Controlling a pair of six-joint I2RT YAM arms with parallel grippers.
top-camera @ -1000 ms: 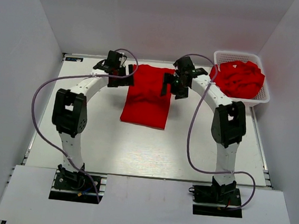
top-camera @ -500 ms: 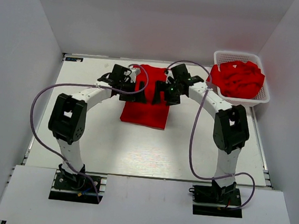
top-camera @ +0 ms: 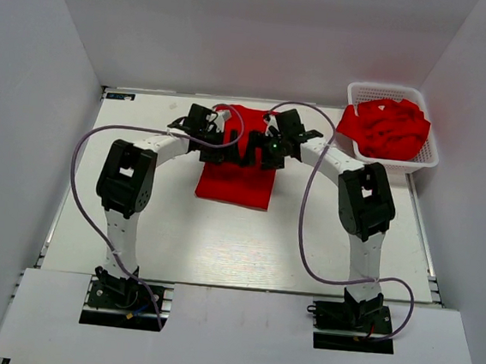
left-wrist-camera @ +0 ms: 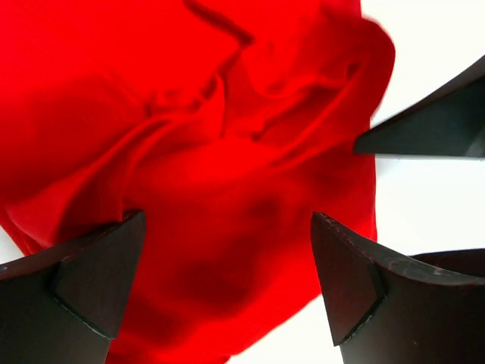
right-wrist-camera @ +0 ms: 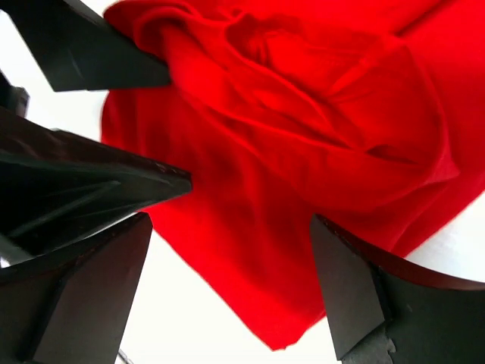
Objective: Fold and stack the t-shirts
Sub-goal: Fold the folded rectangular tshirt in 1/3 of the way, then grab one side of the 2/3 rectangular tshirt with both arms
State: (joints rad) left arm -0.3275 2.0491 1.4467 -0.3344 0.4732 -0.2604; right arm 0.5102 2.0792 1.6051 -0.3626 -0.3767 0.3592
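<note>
A folded red t-shirt (top-camera: 236, 180) lies flat on the white table (top-camera: 220, 240), towards the back centre. Both grippers hover close together over its far half: the left gripper (top-camera: 226, 142) from the left, the right gripper (top-camera: 260, 148) from the right. In the left wrist view the left gripper (left-wrist-camera: 227, 265) is open, with wrinkled red t-shirt (left-wrist-camera: 227, 152) cloth below and nothing between its fingers. The right gripper (right-wrist-camera: 227, 280) is open too, above the t-shirt. More crumpled red t-shirts (top-camera: 390, 127) fill the basket.
A white lattice basket (top-camera: 385, 89) stands at the back right corner of the table. White walls enclose the table on the left, back and right. Purple cables loop from both arms. Each wrist view shows the other gripper's dark fingers (left-wrist-camera: 432, 129) nearby.
Both grippers have swung inward from the t-shirt's far side edges and now meet over its far half. The jaws stayed open. The t-shirt has not visibly moved.
</note>
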